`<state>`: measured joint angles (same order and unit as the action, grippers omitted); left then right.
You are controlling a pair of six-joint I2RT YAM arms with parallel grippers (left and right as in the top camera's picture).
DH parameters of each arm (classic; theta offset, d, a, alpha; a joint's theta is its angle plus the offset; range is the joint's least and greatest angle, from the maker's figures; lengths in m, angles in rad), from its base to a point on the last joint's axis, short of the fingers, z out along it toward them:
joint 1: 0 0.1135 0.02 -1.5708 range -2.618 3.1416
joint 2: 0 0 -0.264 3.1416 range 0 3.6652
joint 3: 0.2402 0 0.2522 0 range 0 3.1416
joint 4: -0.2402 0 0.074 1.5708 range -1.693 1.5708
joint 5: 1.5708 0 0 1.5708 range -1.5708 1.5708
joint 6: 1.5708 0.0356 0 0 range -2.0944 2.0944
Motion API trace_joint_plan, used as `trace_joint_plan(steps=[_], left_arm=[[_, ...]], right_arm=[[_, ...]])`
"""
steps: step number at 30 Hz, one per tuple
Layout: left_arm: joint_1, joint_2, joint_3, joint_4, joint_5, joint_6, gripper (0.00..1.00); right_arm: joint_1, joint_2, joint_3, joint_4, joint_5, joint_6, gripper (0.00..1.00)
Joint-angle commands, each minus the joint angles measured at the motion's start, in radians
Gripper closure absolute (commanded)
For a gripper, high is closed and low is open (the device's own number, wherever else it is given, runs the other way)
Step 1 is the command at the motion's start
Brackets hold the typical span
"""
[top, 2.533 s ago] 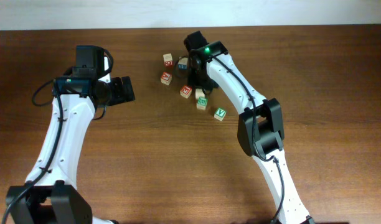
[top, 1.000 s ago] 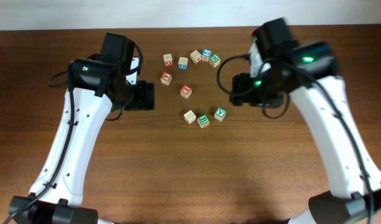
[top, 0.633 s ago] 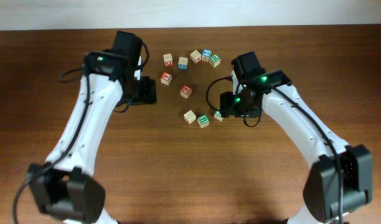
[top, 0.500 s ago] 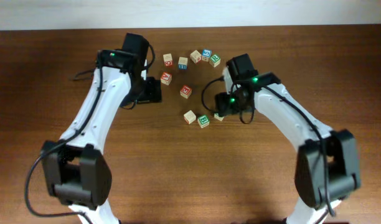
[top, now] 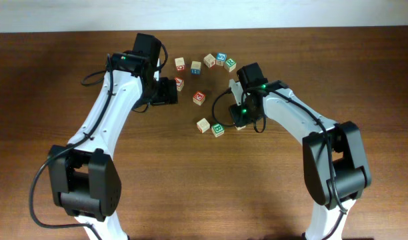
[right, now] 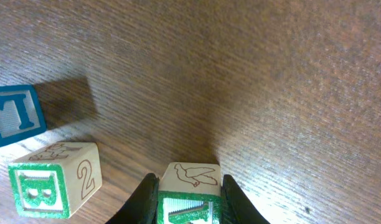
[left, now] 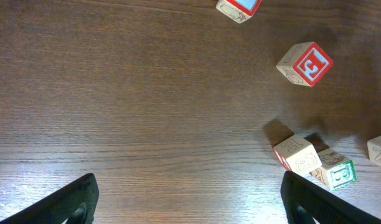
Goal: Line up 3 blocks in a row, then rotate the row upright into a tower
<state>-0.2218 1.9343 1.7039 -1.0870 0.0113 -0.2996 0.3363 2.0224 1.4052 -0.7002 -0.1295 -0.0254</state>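
Note:
My right gripper (right: 189, 200) is shut on a green-printed block (right: 189, 184) with a bird outline on its top face; both fingers press its sides. In the overhead view this gripper (top: 239, 120) sits low over that block, hiding most of it. A second green block (top: 218, 129) (right: 53, 180), showing a B and a 2, lies just to its left. Beside that one is the pale beige block (top: 203, 125) (left: 296, 154). My left gripper (top: 169, 91) (left: 190, 202) hangs open over bare wood, left of the cluster, with nothing between its fingers.
Red-lettered cubes (top: 199, 98) (top: 179, 84) (top: 180, 64) lie near the left gripper. A row of further cubes (top: 219, 60) stands toward the back, one of them blue-lettered (right: 16, 115). A red cube (left: 305, 63) shows in the left wrist view. Bare table lies in front.
My right arm swung to the right and toward the front, and its jaws shut on the rightmost green block. The left arm shifted right toward the red cubes, and its jaws closed slightly.

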Motion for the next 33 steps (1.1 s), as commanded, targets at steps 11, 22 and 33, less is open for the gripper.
trace_joint_plan(steps=[11,22,33], left_arm=[[-0.014,0.031,0.011,-0.011,0.009,0.002,0.05],[0.067,0.031,0.012,0.006,-0.014,-0.003,0.01],[0.177,0.031,0.012,-0.006,0.030,-0.010,0.01]], right_arm=[[0.005,0.000,0.107,-0.210,0.006,0.301,0.41],[0.174,0.048,0.220,-0.208,0.102,0.294,0.39],[0.188,0.116,0.220,-0.219,0.089,0.187,0.60]])
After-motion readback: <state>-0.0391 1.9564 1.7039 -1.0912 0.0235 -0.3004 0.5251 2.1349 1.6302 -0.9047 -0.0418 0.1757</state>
